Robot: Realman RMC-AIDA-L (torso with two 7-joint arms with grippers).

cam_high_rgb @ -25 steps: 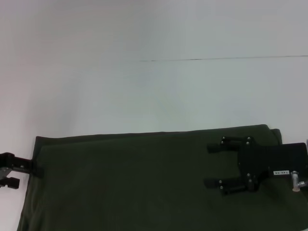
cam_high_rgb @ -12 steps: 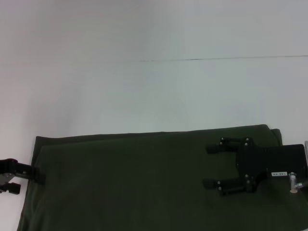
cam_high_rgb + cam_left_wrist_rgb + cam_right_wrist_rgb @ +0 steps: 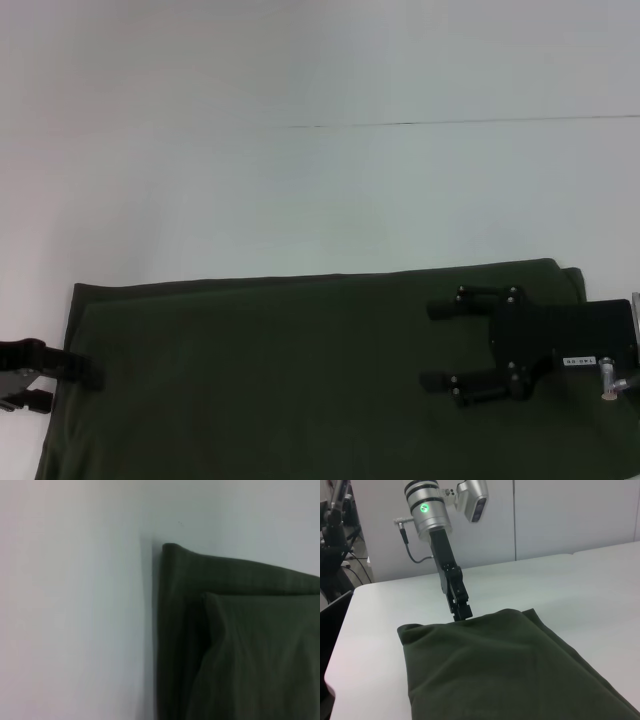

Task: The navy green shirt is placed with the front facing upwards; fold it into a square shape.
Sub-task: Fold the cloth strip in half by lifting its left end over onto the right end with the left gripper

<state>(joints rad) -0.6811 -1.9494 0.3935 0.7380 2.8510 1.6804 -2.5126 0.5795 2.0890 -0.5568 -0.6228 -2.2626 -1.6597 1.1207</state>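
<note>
Head view: the navy green shirt (image 3: 300, 370) lies folded into a long band across the white table (image 3: 320, 180), filling the 6 o'clock part of the scene. The right gripper (image 3: 435, 345) hovers over its 3 o'clock end, fingers spread wide, holding nothing. The left gripper (image 3: 95, 372) touches the shirt's 9 o'clock edge; it is open.

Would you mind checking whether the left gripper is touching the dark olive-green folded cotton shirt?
Touching. In the right wrist view the left gripper has its tip on the edge of the dark olive-green shirt, with no gap. The head view agrees, the tip overlapping the cloth.
</note>
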